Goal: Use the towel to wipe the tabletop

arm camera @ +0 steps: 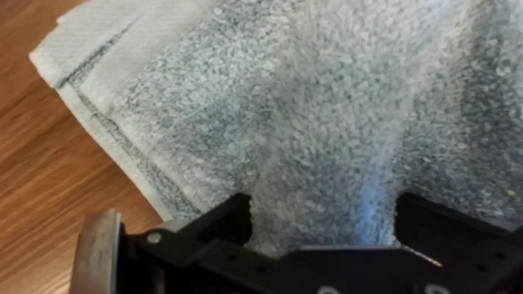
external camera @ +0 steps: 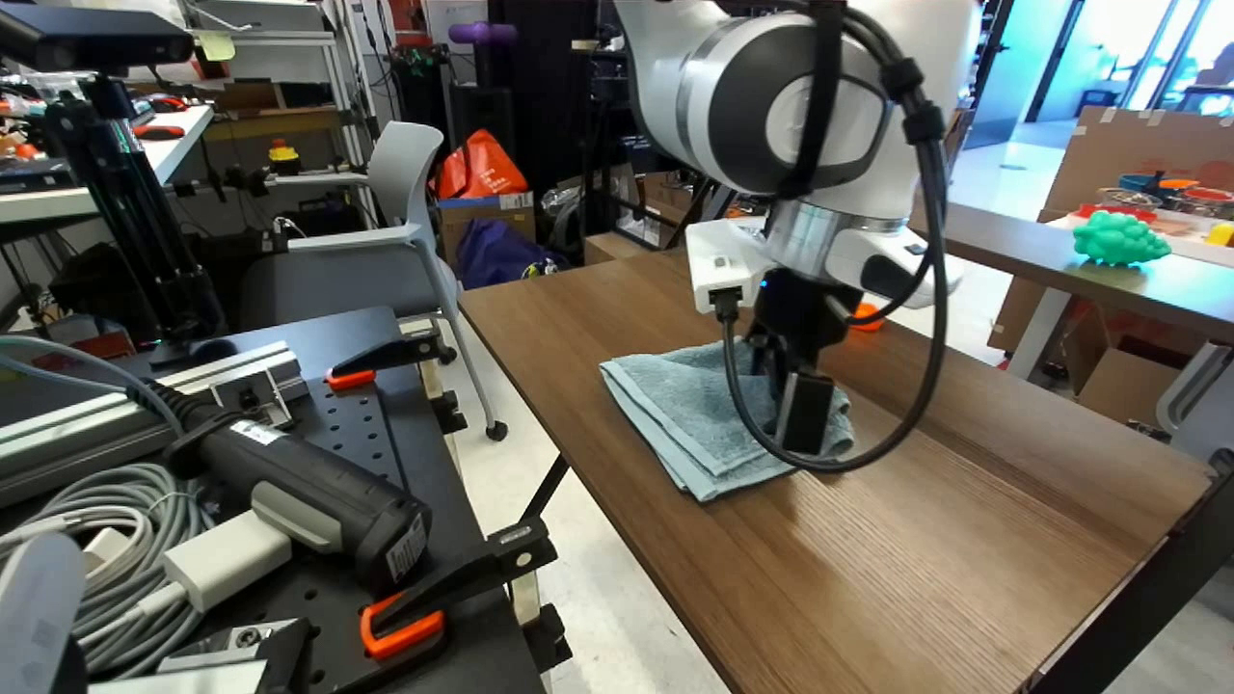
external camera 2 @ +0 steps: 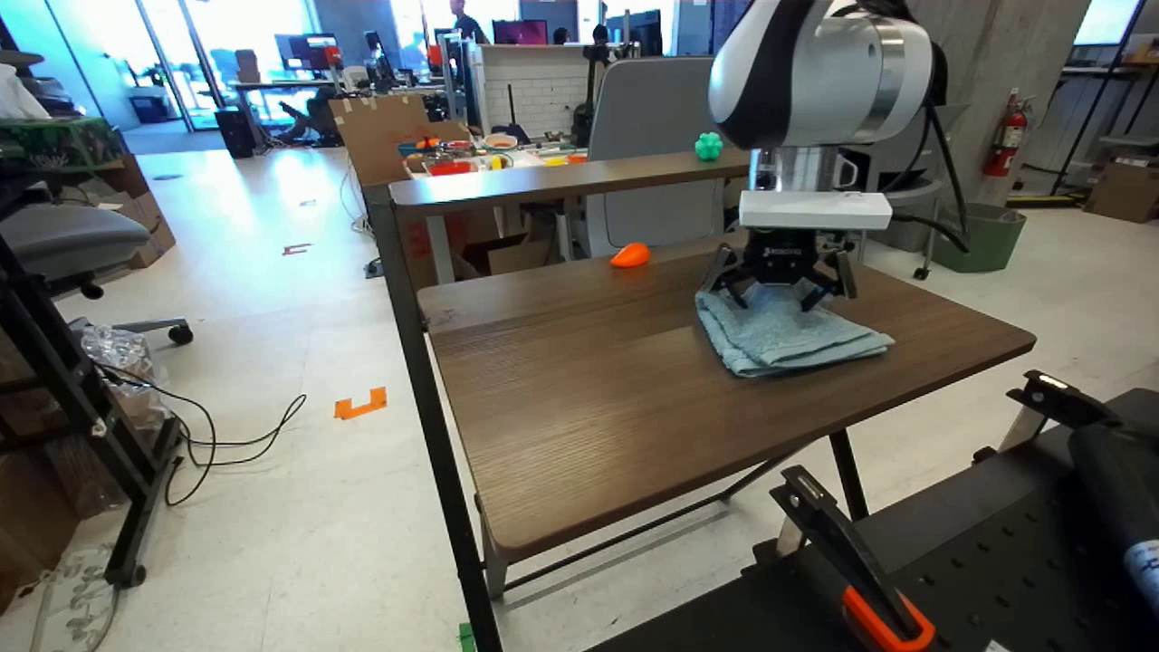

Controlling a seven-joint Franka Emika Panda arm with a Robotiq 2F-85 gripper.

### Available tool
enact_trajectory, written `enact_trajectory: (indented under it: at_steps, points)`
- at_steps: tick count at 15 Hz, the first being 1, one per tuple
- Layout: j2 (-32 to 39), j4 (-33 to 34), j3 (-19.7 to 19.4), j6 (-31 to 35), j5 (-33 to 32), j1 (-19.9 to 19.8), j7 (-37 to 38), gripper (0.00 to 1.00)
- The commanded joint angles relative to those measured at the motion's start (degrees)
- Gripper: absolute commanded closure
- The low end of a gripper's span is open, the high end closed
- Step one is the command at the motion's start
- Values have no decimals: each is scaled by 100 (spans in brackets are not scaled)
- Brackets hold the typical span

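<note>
A folded light blue-grey towel (external camera: 656, 400) lies on the brown wooden tabletop (external camera: 897, 569). In an exterior view the towel (external camera 2: 788, 344) is on the right part of the tabletop (external camera 2: 579, 389). My gripper (external camera 2: 776, 304) points straight down onto the towel, its fingers some way apart. In the wrist view a thick fold of the towel (arm camera: 327, 134) bulges up between the black fingers of the gripper (arm camera: 322, 218) and touches both of them. The rest of the towel lies folded in layers on the table around the fingers. The fingertips are partly sunk in the cloth.
An orange object (external camera 2: 631, 255) lies near the tabletop's edge by a raised shelf (external camera 2: 561, 181). A green knobbly object (external camera: 1118, 238) sits on that shelf. A black side table with clamps (external camera: 424, 598), cables and tools stands alongside, across a gap.
</note>
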Motion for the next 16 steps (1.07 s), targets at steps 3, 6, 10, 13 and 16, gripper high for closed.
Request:
enact_trajectory:
  at_steps: [3,6,10,13,16]
  points:
    - [32,94,-7,-140,27,-125,19,0]
    - [37,117,-52,-327,-117,3,57,0]
    - [273,362,-95,-1315,-556,213,82,0]
    - [424,407,-236,-1319,-793,289,260,0]
    - [549,502,-364,-789,-692,174,462,0]
